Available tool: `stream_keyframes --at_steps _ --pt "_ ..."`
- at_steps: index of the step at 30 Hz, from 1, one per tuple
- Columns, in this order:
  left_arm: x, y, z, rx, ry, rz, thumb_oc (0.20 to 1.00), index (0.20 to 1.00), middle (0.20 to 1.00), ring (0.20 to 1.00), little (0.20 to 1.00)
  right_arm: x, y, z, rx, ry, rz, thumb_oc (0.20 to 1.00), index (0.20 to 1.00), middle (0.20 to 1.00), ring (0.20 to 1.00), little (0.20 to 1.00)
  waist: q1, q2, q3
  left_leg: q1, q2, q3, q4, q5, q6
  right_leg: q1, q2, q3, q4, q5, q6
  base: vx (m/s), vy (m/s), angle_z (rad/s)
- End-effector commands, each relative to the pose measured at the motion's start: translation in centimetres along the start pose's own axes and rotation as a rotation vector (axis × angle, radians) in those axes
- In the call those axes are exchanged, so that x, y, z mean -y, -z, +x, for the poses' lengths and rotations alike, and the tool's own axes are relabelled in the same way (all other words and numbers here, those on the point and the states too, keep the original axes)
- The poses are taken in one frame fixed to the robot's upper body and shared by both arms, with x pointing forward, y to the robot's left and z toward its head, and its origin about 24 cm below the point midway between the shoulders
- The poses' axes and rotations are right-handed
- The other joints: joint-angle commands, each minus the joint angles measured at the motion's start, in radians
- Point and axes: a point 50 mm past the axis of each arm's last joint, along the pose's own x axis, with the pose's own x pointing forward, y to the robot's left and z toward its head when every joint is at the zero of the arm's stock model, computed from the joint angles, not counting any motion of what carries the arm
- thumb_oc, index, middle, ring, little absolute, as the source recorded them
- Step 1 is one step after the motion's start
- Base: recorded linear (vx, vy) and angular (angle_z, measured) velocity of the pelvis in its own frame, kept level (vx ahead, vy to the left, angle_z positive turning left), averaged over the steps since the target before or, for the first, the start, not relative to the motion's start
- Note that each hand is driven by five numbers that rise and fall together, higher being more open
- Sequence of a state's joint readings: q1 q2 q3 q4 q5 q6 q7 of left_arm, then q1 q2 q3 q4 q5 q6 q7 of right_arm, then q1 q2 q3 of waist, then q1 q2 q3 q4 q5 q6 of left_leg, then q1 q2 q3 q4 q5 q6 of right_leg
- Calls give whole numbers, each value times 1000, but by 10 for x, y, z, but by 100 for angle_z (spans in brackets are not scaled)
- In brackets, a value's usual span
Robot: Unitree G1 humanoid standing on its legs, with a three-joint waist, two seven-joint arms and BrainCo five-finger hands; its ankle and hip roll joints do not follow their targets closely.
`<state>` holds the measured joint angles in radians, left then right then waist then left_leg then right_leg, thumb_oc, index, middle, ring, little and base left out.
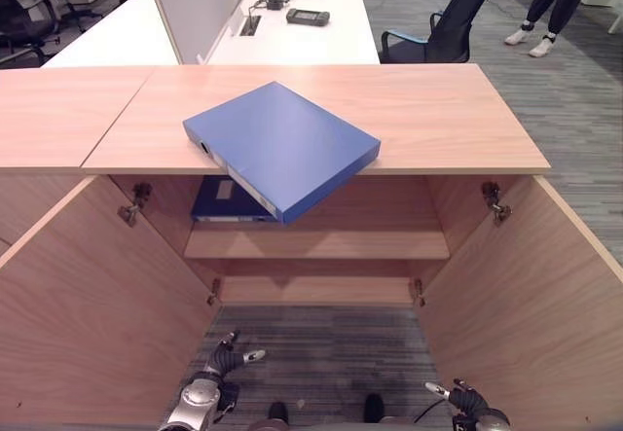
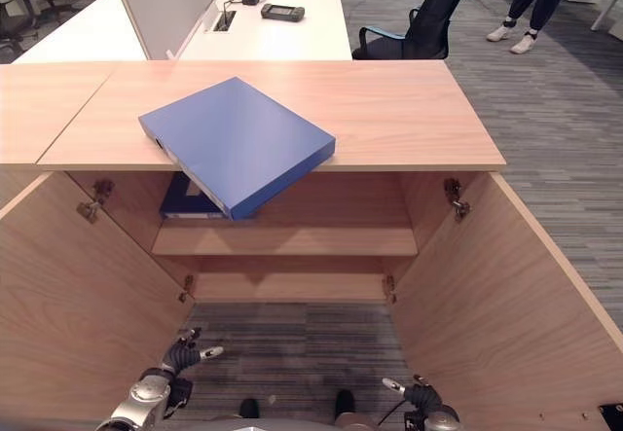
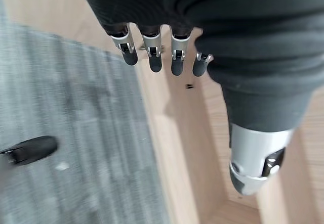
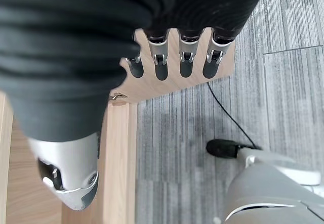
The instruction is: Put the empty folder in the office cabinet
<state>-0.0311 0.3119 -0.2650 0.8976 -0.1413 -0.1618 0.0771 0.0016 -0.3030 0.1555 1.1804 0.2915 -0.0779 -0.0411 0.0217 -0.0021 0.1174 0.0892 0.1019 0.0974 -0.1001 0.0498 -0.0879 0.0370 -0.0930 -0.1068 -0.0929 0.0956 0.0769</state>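
Nothing done yet: your blue folder [image 1: 280, 146] lies on the cabinet [image 1: 458, 120] top at twelve o'clock, overhanging the front edge. Left hand [image 1: 222, 358] and right hand [image 1: 456, 396] hang low, fingers relaxed and apart, holding nothing. Lift it and shelve it inside.

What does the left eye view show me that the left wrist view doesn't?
Left eye view: the blue folder lying on the cabinet top, one corner overhanging the front edge, and a second folder on the upper shelf inside. Left wrist view: the left hand up close, its fingers straight and holding nothing. Both: that hand, the cabinet's wood and the grey carpet.
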Motion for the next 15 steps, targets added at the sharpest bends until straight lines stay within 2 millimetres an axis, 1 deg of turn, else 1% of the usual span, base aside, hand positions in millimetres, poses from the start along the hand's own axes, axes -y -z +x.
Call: stream_keyframes --at_steps 1,2,4,5,6,8,10,11,12,13,14,15 --pt "-31 -67 7 283 -149 89 1000 1000 1000 1000 1000 -10 -18 3 64 -13 -15 1000 1000 1000 1000 1000 30 -32 34 15 -12 -20 13 -82 3 53 -98 11 23 -101 113 0 0 0" --pt "-31 -67 7 282 -150 90 1000 1000 1000 1000 1000 -10 -18 3 63 -13 -16 1000 1000 1000 1000 1000 30 -33 34 15 -12 -21 13 -82 3 53 -98 10 23 -101 113 0 0 0" --pt "-41 -88 -2 395 -218 129 1000 1000 1000 1000 1000 -12 -19 3 76 -8 -7 1000 1000 1000 1000 1000 40 -39 36 9 -16 -26 13 -84 3 52 -102 4 20 -99 117 -1 -8 6" --pt "-42 -87 -2 393 -219 130 1000 1000 1000 1000 1000 -13 -18 2 76 -9 -7 1000 1000 1000 1000 1000 40 -40 35 9 -16 -26 13 -84 3 52 -103 3 20 -99 117 3 -26 5" --pt "-51 -100 -10 473 -297 190 1000 1000 1000 1000 1000 -15 -17 2 83 2 3 1000 1000 1000 1000 1000 49 -46 36 4 -17 -30 13 -85 3 50 -105 -1 19 -99 120 11 -25 3" --pt "-63 -110 -20 541 -408 283 1000 1000 1000 1000 1000 -17 -14 1 87 14 9 1000 1000 1000 1000 1000 57 -52 35 2 -17 -31 13 -87 3 49 -108 -5 19 -100 122 22 -25 3" --pt "-72 -119 -28 596 -505 337 1000 1000 1000 1000 1000 -17 -11 0 81 25 8 1000 1000 1000 1000 1000 62 -56 33 1 -16 -32 13 -90 1 50 -109 -10 20 -102 123 22 -13 9" --pt "-72 -118 -29 595 -507 339 1000 1000 1000 1000 1000 -17 -11 0 81 24 7 1000 1000 1000 1000 1000 61 -56 33 2 -16 -32 13 -90 1 51 -109 -10 20 -102 123 37 -18 9" --pt "-78 -125 -35 639 -579 360 1000 1000 1000 1000 1000 -18 -6 -1 64 25 4 1000 1000 1000 1000 1000 66 -59 30 4 -17 -34 13 -94 0 55 -109 -11 19 -104 123 28 -14 4" --pt "-78 -125 -35 638 -580 360 1000 1000 1000 1000 1000 -18 -6 -1 63 25 4 1000 1000 1000 1000 1000 66 -59 30 5 -17 -34 13 -95 0 55 -110 -11 19 -105 123 44 -22 2" --pt "-81 -133 -41 673 -628 374 1000 1000 1000 1000 1000 -19 -3 -1 47 27 6 1000 1000 1000 1000 1000 68 -59 29 10 -16 -36 13 -97 0 60 -109 -13 19 -107 121 0 0 0" --pt "-84 -140 -45 719 -654 433 1000 1000 1000 1000 1000 -19 0 -1 38 25 10 1000 1000 1000 1000 1000 69 -59 28 12 -15 -38 13 -98 -1 63 -108 -14 19 -108 120 37 -19 1"
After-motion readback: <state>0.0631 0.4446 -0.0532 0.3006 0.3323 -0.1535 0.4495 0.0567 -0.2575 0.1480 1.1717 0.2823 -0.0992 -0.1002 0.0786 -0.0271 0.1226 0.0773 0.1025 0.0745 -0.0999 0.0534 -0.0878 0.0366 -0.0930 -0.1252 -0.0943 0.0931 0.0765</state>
